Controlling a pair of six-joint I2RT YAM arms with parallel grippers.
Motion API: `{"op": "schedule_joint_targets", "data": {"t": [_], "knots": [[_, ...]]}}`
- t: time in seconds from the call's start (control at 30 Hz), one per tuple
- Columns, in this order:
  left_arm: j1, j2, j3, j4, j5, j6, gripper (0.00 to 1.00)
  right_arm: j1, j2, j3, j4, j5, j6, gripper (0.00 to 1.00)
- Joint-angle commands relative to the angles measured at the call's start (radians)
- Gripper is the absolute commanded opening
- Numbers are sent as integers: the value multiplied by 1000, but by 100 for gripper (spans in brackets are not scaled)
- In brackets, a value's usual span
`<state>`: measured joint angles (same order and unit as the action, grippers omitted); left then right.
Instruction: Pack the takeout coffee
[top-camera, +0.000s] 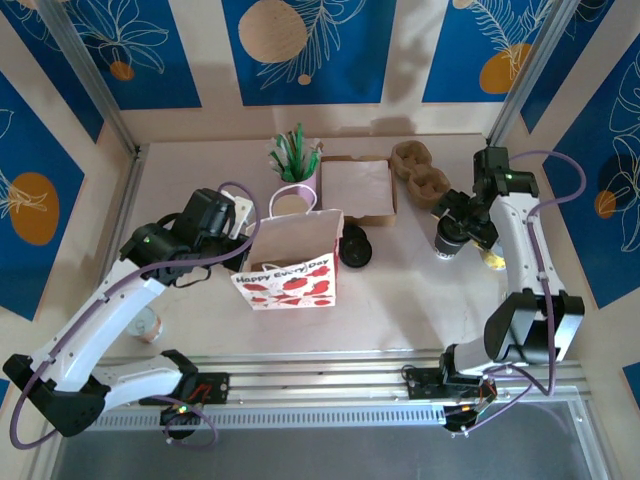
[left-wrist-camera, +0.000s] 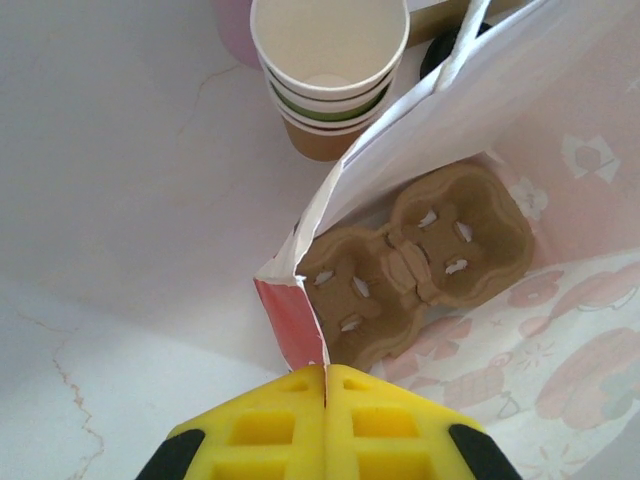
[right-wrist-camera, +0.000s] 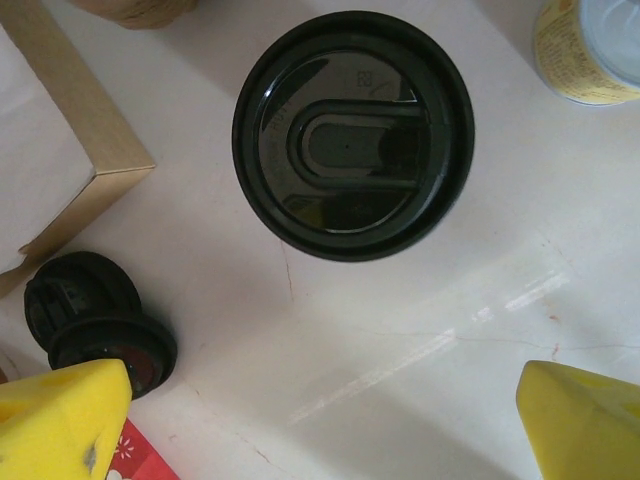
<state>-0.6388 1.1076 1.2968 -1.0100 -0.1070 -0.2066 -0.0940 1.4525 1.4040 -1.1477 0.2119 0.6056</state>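
The white and red paper bag (top-camera: 290, 262) stands open mid-table. My left gripper (top-camera: 243, 232) is shut on its left rim; in the left wrist view the yellow fingers (left-wrist-camera: 325, 400) pinch the bag's edge (left-wrist-camera: 300, 300). A brown cup carrier (left-wrist-camera: 415, 258) lies inside the bag. The takeout coffee cup (top-camera: 447, 241) with a black lid (right-wrist-camera: 352, 130) stands on the table at the right. My right gripper (top-camera: 462, 222) hovers just above it, open, its fingertips (right-wrist-camera: 70, 415) spread wide with bare table between them.
A second brown carrier (top-camera: 420, 170) sits at the back right beside a cardboard box (top-camera: 357, 190). Loose black lids (right-wrist-camera: 95, 320) lie between bag and cup. A stack of paper cups (left-wrist-camera: 328, 70), a yellow can (right-wrist-camera: 590, 45) and a lone cup (top-camera: 148, 322) stand around.
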Motion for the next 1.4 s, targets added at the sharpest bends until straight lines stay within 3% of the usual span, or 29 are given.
{"op": "schedule_joint_targets", "data": {"t": [0.0,0.27,0.6,0.77,1.13,1.37], "knots": [[7,-16,-16,26,14,18,1,-5,40,11,6,-13,28,99],[8,-41,-49,55,-2,29,16,-29,142,52,-20,18,24,99],[9,-80,-111,121,-15,23,55,-51,188,54,3,-21,2,99],[9,-119,-123,153,-36,26,68,-46,203,55,19,-12,-3,99],[8,-285,-220,314,-70,23,83,-35,274,83,-17,47,-11,99],[9,-319,-284,371,-96,17,85,-21,305,109,-32,75,-12,99]]}}
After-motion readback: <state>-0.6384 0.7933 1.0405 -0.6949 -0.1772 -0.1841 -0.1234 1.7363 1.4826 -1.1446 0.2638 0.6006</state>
